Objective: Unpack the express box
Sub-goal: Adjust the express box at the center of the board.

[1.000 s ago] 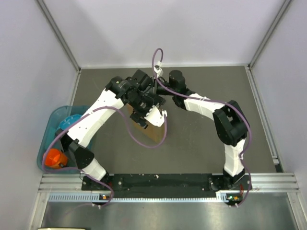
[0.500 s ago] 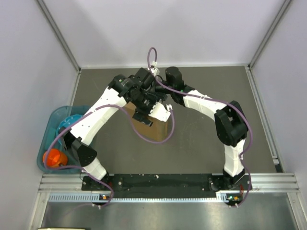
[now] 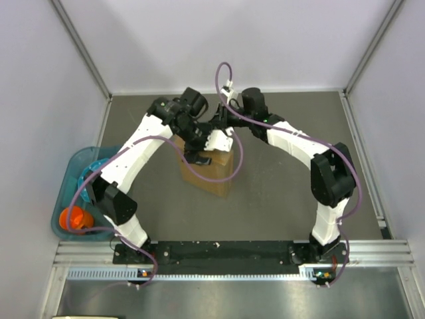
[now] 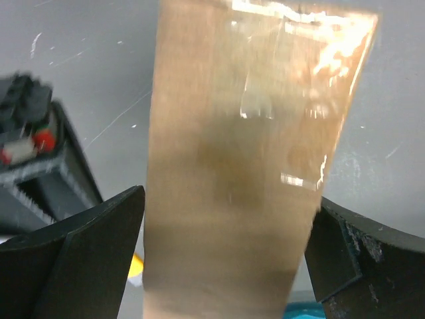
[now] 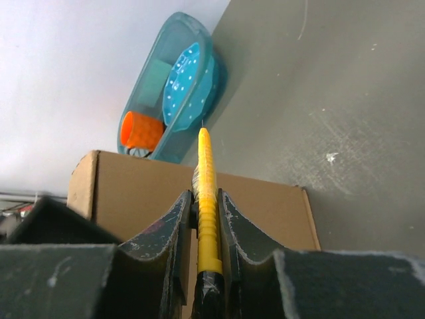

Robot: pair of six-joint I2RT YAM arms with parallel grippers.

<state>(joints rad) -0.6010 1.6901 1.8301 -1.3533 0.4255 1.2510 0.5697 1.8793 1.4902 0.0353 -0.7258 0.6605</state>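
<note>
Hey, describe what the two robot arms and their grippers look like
Both arms have white shells with black joints and a purple cable looping along each. The left gripper has chunky matte black fingers; the right gripper has similar dark, scuffed ones.

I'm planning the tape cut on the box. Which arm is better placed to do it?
Probably the right. The right gripper is shut on the yellow utility knife, just above the express box. The left gripper stands open astride the box, suited to steadying.

Showing plain brown express box [image 3: 207, 171], yellow knife [image 5: 207, 199], teal bin, white-dotted blue bowl [image 5: 174, 90], orange cup [image 5: 141, 130], grey table [image 3: 285, 199].
</note>
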